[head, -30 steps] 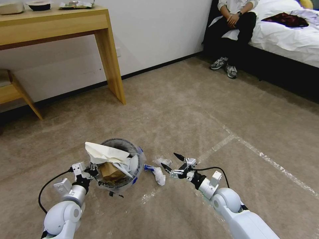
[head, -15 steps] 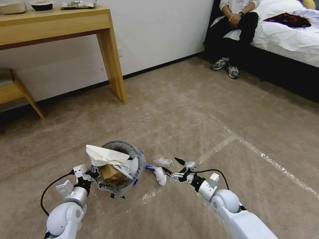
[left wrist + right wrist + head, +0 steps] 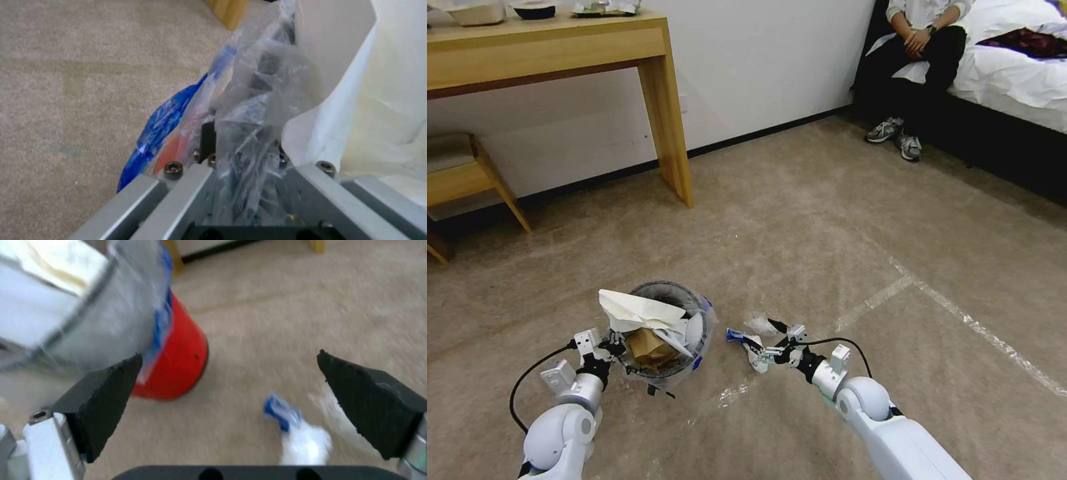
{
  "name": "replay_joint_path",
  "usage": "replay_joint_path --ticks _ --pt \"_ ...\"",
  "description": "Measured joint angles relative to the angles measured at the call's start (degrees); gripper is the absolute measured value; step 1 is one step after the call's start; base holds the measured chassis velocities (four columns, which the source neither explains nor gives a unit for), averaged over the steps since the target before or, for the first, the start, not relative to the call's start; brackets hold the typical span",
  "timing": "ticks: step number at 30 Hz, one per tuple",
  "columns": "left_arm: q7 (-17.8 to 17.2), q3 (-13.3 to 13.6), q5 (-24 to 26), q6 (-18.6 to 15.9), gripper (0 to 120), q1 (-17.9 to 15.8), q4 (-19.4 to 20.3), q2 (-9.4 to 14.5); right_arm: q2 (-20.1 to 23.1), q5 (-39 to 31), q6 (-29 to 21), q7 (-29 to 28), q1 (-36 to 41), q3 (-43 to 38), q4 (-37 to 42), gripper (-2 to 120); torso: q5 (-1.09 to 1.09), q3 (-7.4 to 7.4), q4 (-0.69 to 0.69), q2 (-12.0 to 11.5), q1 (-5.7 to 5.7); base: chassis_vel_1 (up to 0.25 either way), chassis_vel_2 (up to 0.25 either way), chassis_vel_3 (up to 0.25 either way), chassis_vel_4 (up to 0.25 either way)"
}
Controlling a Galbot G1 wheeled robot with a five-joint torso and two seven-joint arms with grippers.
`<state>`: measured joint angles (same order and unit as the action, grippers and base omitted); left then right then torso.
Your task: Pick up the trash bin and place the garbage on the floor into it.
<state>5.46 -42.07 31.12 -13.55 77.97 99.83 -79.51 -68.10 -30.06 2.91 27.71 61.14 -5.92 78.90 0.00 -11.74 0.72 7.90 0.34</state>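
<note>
Evidently the left gripper point(image 3: 612, 347) pinches the trash bin point(image 3: 672, 331) rim (bag included) to keep it near, while the right gripper point(image 3: 762, 338), spread wide, straddles a white wrapper point(image 3: 755, 352).

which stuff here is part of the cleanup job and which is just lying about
Job:
- bin, left pincer clamped on its bag rim
- white and blue wrapper on the carpet
- clear wrapper beside it
- right pincer, open over the wrappers

Lying about:
- desk with dishes
- stool
- bed
</note>
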Motion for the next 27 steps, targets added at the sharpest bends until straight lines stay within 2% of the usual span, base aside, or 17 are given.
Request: replay_joint_path --ticks 15,27 --pt "-0.42 1.09 0.27 -0.19 1 -1.07 1.14 0.59 1.43 1.06 0.07 -1.12 3.29 -1.66 -0.57 100 0.00 0.00 0.01 0.00 0.00 0.000 0.000 0.000 0.000" --pt "-0.66 0.27 0.28 -0.22 1 -1.43 1.15 0.98 0.85 0.97 -1.12 -2.58 2.42 -1.12 -2.94 100 0.01 0.00 0.00 0.00 0.00 0.000 0.000 0.000 0.000"
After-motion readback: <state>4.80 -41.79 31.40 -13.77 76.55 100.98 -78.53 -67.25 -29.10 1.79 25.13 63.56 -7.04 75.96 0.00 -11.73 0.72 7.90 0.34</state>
